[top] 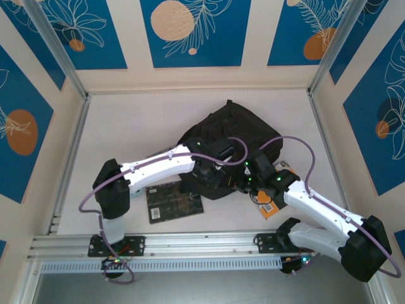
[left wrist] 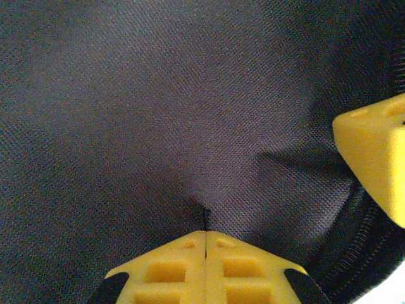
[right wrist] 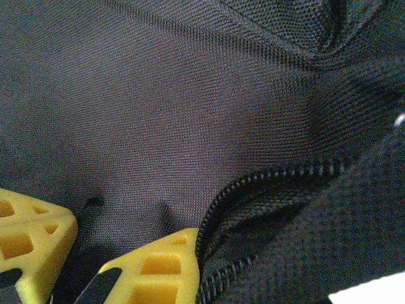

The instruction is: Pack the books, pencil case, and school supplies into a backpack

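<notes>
The backpack point(top: 234, 126) lies slumped in the middle of the table, with both arms reaching into its lower edge. The left gripper point(left wrist: 205, 235) has its jaws pressed together, and a small fold of cloth puckers into the tips. The right gripper point(right wrist: 120, 244), at lower left of its own view, is clamped on a thicker bunch of fabric beside the zip point(right wrist: 266, 180). The bag looks soft, floppy and not slippery, so I'd say its mouth will sag shut unless held by the firmer zip hem on two sides. The black book point(top: 174, 202) lies flat to the bag's lower left, and an orange book point(top: 269, 208) lies just below the right wrist. Both look thin and bendy, best taken by an edge.
</notes>
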Robot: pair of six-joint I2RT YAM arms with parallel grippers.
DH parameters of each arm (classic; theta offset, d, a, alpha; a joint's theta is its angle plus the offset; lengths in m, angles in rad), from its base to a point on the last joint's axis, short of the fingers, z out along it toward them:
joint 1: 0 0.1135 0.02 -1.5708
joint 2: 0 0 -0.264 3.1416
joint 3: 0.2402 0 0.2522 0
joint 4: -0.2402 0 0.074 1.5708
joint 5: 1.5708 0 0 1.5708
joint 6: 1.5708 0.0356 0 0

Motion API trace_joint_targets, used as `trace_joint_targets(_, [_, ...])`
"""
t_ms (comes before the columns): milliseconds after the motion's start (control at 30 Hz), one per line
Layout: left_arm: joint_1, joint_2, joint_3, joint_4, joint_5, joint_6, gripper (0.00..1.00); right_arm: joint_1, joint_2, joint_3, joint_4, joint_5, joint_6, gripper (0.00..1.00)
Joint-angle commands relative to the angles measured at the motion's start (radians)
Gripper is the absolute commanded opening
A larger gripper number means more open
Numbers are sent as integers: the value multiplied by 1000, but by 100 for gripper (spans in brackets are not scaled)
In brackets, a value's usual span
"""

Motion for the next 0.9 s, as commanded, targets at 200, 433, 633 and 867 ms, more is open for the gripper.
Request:
trace_joint_targets(200, [43, -185, -71, 15, -25, -54, 0, -14, -22, 10, 1, 65, -33, 0])
trace_joint_targets(433, [69, -304, -183, 112, -20, -94, 0, -16, -35, -14, 16, 66, -31, 0])
trace_joint_targets(633, [72, -294, -179, 124, 25, -111, 0, -16, -67, -49, 78, 32, -46, 0])
trace_joint_targets(867, [73, -196, -78, 37, 39, -195, 42, 17, -74, -56, 101, 41, -81, 0])
